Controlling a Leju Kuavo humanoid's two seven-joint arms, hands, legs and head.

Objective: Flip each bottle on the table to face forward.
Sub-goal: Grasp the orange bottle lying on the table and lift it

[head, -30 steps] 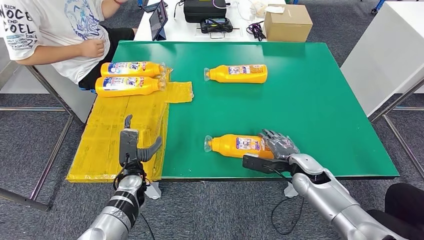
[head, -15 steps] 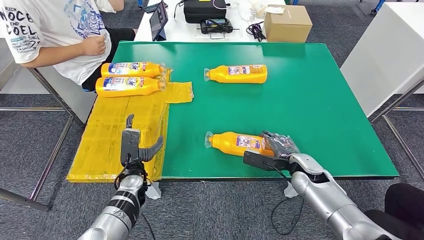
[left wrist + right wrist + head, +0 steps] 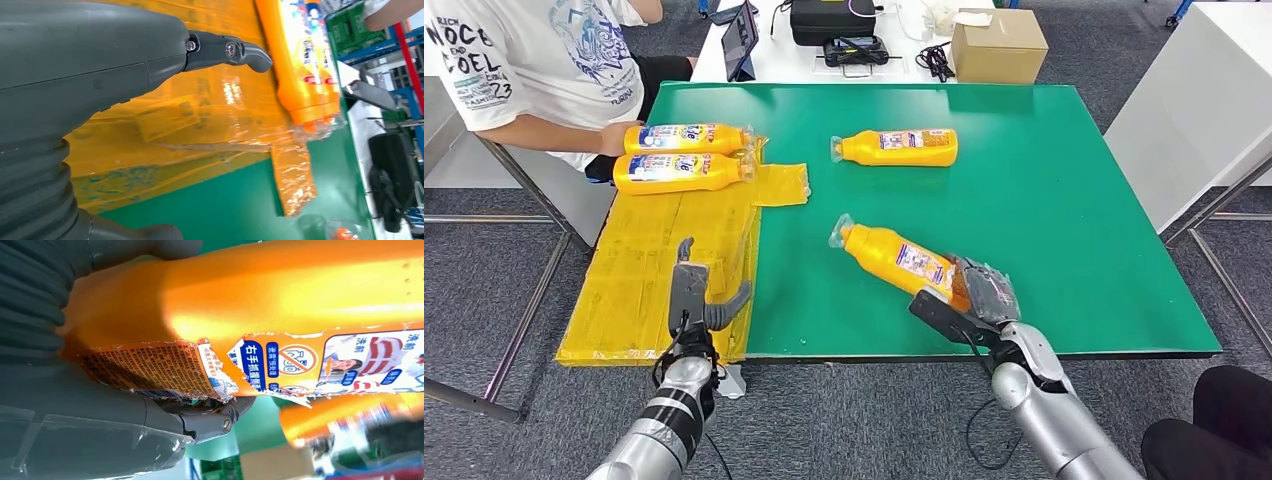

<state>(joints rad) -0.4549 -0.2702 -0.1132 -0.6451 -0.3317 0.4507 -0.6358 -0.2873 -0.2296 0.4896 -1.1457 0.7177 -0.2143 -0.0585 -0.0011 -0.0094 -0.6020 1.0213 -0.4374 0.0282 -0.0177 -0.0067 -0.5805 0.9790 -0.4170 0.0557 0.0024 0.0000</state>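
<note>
Grey carpet floor (image 3: 484, 290), white desk (image 3: 844, 72), cardboard box (image 3: 999, 45)

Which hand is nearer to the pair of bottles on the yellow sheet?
Left. The left hand hovers over the yellow sheet, directly below the paired bottles. The right hand is across the table, gripping another bottle.

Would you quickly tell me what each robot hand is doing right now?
Left robot hand: open, holding nothing, over the yellow sheet.
Right robot hand: holding the near orange bottle by its base.
</note>
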